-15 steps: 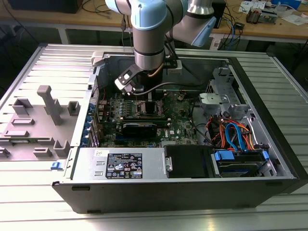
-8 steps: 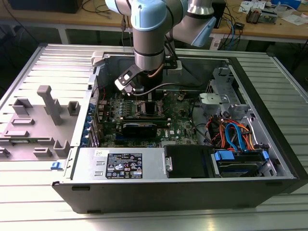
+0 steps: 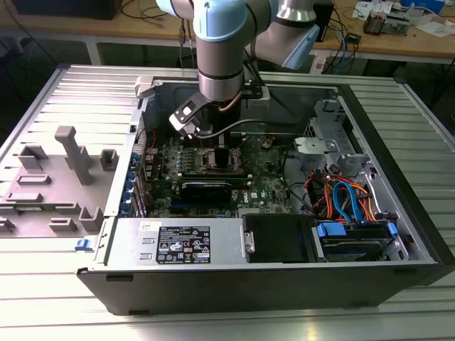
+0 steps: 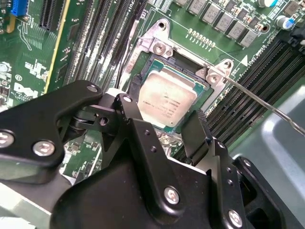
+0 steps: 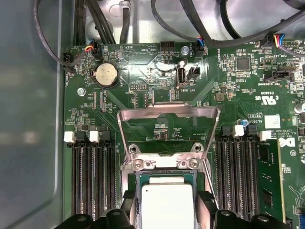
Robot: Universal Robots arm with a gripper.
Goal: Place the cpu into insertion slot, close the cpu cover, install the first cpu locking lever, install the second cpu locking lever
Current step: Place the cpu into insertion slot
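Gleaming dull silver, the cpu (image 5: 167,202) sits in the insertion slot (image 5: 165,176), claw (image 5: 167,212) apart astride it.

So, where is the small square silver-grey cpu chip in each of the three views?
Exterior view: hidden under the black metal claw, mid green motherboard.
Second wrist view: the square silver-grey cpu lies in the silver-rimmed insertion slot, between the open claw's fingers.
First wrist view: the cpu lies next to the raised silver cpu cover.
Shared landmark: the claw, straddling the chip in both wrist views.
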